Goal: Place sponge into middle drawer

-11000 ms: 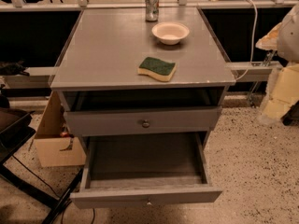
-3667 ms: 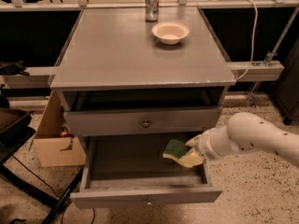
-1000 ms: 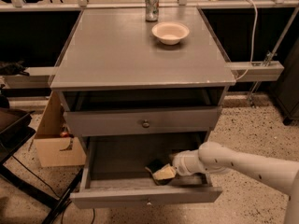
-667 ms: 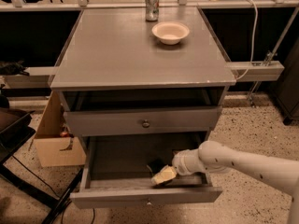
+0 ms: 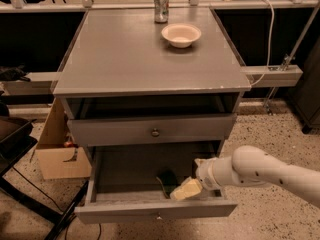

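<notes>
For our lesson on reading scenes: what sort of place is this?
Probably a robot test lab, not a home: a white robot arm's tool reaches into the plain grey cabinet's open lower drawer; a brown cardboard box sits on speckled flooring.

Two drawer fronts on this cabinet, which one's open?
The middle drawer, the lower front, pulled out; the gripper is inside it by the sponge. The upper front sits pushed in.
</notes>
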Tool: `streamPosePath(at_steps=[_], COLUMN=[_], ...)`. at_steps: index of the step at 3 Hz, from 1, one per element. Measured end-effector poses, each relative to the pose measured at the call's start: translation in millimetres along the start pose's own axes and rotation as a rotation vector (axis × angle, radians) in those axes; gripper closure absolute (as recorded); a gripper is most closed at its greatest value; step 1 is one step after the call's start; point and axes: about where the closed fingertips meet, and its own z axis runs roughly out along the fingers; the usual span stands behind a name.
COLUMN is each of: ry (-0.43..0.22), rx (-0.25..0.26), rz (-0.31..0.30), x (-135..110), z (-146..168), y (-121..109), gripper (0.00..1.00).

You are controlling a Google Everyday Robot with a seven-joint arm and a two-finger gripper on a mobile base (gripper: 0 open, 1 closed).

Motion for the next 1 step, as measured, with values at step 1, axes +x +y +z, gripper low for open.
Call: streamPosePath(at_steps=[1], ry=[0.062], rx=[0.019], rz=[-0.029], x=[-0.7], z=[-69.1], y=[39.3], gripper=[0.00])
